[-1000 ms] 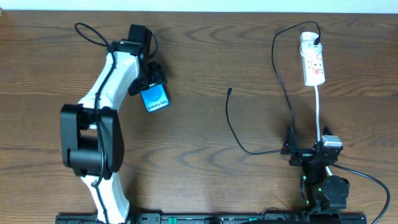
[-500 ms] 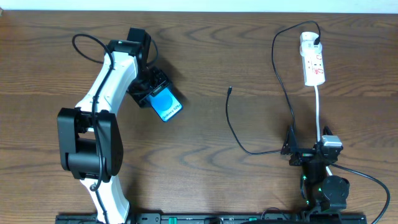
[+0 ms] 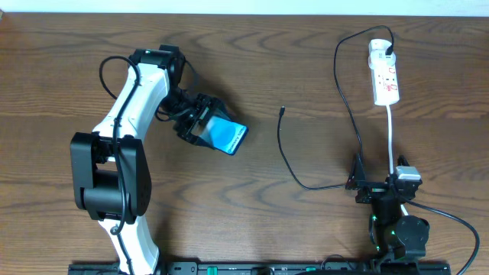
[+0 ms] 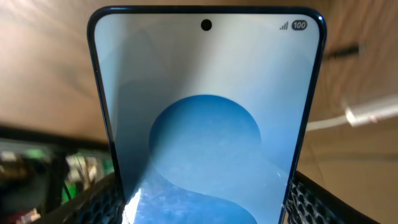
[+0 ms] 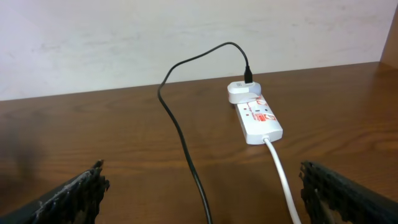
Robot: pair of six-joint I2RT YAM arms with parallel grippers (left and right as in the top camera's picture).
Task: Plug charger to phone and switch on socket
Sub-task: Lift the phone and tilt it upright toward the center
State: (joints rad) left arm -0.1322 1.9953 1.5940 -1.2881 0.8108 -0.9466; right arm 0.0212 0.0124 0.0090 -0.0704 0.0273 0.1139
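My left gripper point(image 3: 200, 126) is shut on the phone point(image 3: 227, 136), a slim smartphone with a blue screen, held left of the table's middle. In the left wrist view the phone point(image 4: 205, 118) fills the frame between the fingers. The charger point(image 3: 284, 156), a thin black cable, runs from the socket to its plug tip point(image 3: 282, 111), which lies loose on the table right of the phone. The socket point(image 3: 384, 76), a white strip with red switches, lies at the back right and shows in the right wrist view point(image 5: 258, 115). My right gripper point(image 3: 374, 187) is open over the cable point(image 5: 186, 149).
A thick white cord point(image 3: 391, 141) runs from the socket toward the right arm and shows in the right wrist view point(image 5: 283, 177). The table is dark wood point(image 3: 306, 229). A pale wall point(image 5: 124, 37) stands behind the socket.
My left gripper has swung the phone to the right and toward the table's middle, turning it as it went. The right arm, cable and socket have not moved.
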